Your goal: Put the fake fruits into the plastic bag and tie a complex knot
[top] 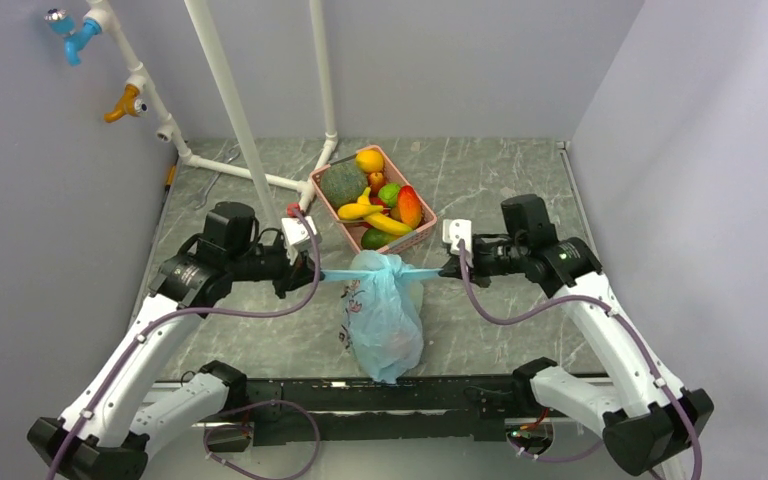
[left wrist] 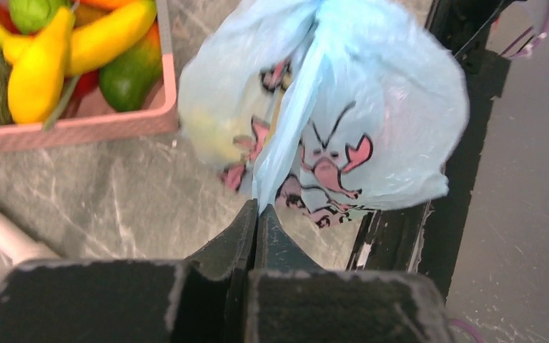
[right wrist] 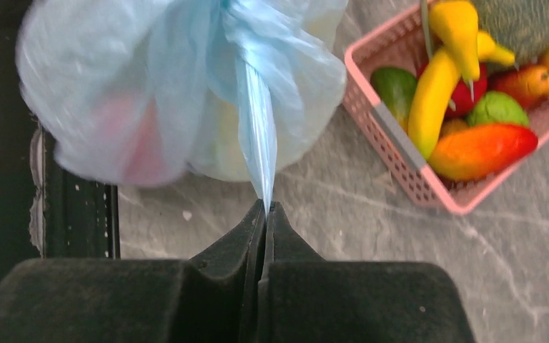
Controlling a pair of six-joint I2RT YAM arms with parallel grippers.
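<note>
The light-blue plastic bag (top: 384, 315) hangs between my two grippers near the table's front edge, bulging with something inside. Its handles are twisted into a knot (top: 384, 264) at the top, with the ends stretched out sideways. My left gripper (top: 312, 273) is shut on the left handle end (left wrist: 286, 136). My right gripper (top: 447, 268) is shut on the right handle end (right wrist: 256, 121). Fake fruits (top: 375, 200) lie behind the bag: yellow bananas, a red-yellow mango, a green lime, an orange and a dark green melon. They also show in the left wrist view (left wrist: 39, 68) and in the right wrist view (right wrist: 472, 86).
The fruits behind the bag lie in a pink basket (top: 426, 233), also shown in the wrist views (left wrist: 78, 128) (right wrist: 400, 153). A white pipe frame (top: 230, 110) stands at the back left. A black rail (top: 360, 395) runs along the table's front edge under the bag.
</note>
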